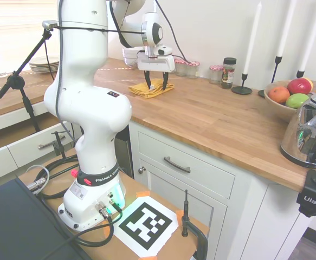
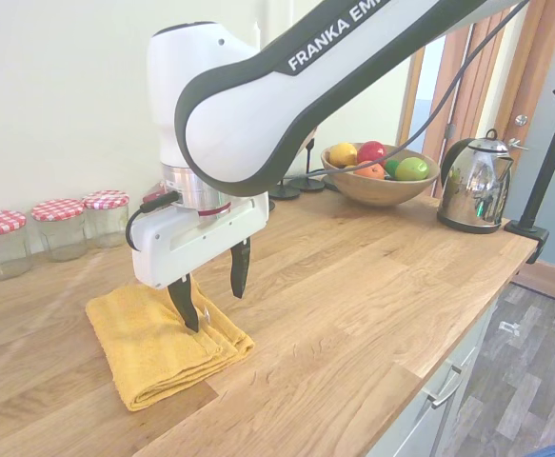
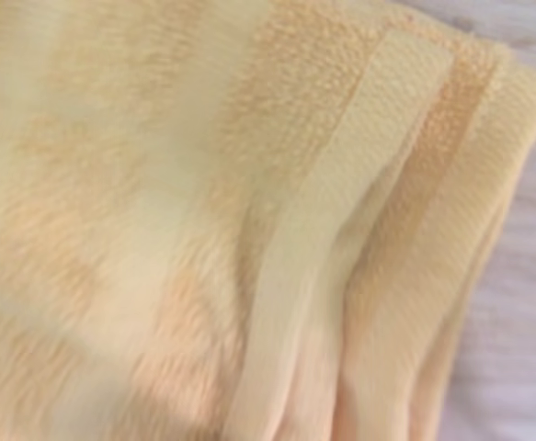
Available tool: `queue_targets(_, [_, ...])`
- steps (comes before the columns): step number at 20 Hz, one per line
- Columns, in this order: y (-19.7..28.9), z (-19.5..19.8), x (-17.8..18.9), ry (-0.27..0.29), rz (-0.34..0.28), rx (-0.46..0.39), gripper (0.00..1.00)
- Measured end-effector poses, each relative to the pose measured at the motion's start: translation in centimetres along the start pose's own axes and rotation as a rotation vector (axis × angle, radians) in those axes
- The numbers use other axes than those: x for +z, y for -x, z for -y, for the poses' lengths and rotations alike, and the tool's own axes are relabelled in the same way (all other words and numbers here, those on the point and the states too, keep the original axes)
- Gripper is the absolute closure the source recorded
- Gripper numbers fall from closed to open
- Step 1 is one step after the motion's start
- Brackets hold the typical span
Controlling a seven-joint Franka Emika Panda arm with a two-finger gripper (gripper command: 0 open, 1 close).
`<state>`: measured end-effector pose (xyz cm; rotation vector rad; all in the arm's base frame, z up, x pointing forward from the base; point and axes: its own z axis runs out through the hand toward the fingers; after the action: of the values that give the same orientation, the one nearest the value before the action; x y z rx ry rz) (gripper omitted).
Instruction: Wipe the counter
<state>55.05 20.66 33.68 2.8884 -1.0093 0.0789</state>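
The robot's hand (image 2: 214,285) hangs right over a folded yellow towel (image 2: 163,345), with its two fingers (image 2: 186,303) spread apart. One finger touches the towel and the other hangs just past the towel's edge. The towel lies flat on the long wooden tabletop (image 2: 372,276). Three jars with checked lids (image 2: 58,227) stand behind the towel.

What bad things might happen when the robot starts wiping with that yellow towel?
1. The end effector is open over one edge of the folded yellow towel, so it may pinch only the top layer and the towel could unfold or drag.
2. The jars with checked lids stand on the counter close behind the towel; a wide sweep might knock them.
3. A long sweep the other way could reach the fruit bowl or kettle.
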Motion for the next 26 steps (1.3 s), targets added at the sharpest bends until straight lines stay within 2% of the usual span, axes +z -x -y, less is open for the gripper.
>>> queue_targets(3, [-0.5,0.5,0.1,0.006,0.000,0.002,0.00])
queue_targets(4, [-0.6,0.6,0.1,0.008,-0.001,0.000,1.00])
queue_targets(26, [-3.4,0.8,0.4,0.008,0.005,0.028,1.00])
